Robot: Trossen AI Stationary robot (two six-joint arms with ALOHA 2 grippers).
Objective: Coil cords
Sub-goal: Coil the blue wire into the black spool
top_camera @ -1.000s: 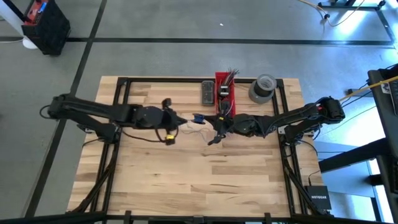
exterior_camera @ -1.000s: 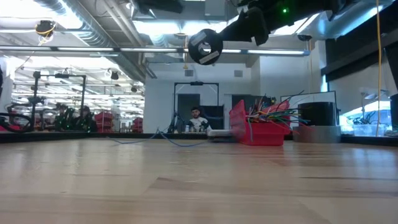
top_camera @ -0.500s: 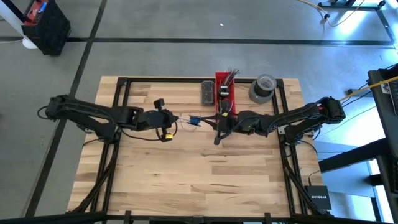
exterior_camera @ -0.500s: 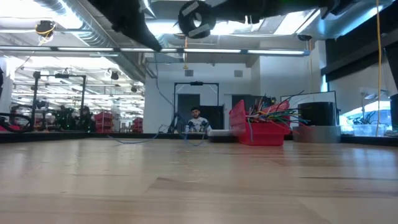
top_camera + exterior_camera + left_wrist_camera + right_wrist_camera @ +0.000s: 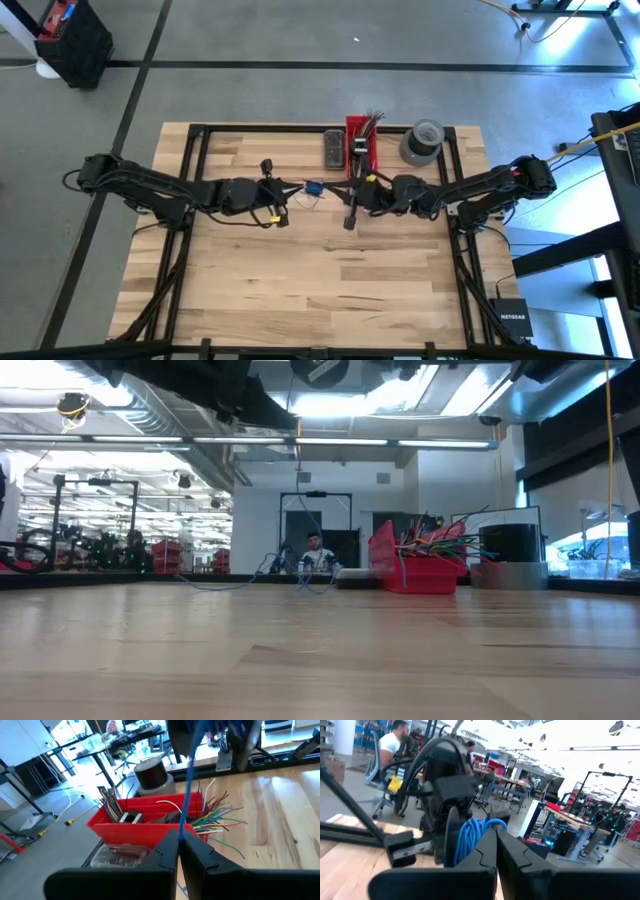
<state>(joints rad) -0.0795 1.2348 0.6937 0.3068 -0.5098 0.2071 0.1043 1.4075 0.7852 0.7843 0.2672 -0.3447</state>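
While our two dark grippers meet above mid-desk, the thin blue cord [image 5: 314, 188] spans between them: left gripper [image 5: 178, 839] clamps one strand, right gripper [image 5: 495, 834] clamps the coiled loops just beside it.

Counter [image 5: 320, 280]: light wood planks, mixed pale and tan strips, black frame rails round the edge. Both arms dark/black; left arm [image 5: 150, 183] has a small yellow tag near the wrist, right arm [image 5: 470, 185] shows a yellow spot by its wrist and a red dot near the elbow. Cord [image 5: 187, 795] is bright blue, same blue in the loops [image 5: 472, 832] seen from the right wrist. Bin [image 5: 145, 822] red, stuffed with short wire ends [image 5: 220, 815] in green, red, yellow, white, purple. Tape roll [image 5: 422, 140] grey. Small box [image 5: 333, 148] beside the bin dark grey. Floor [image 5: 300, 90] grey concrete with black lines.
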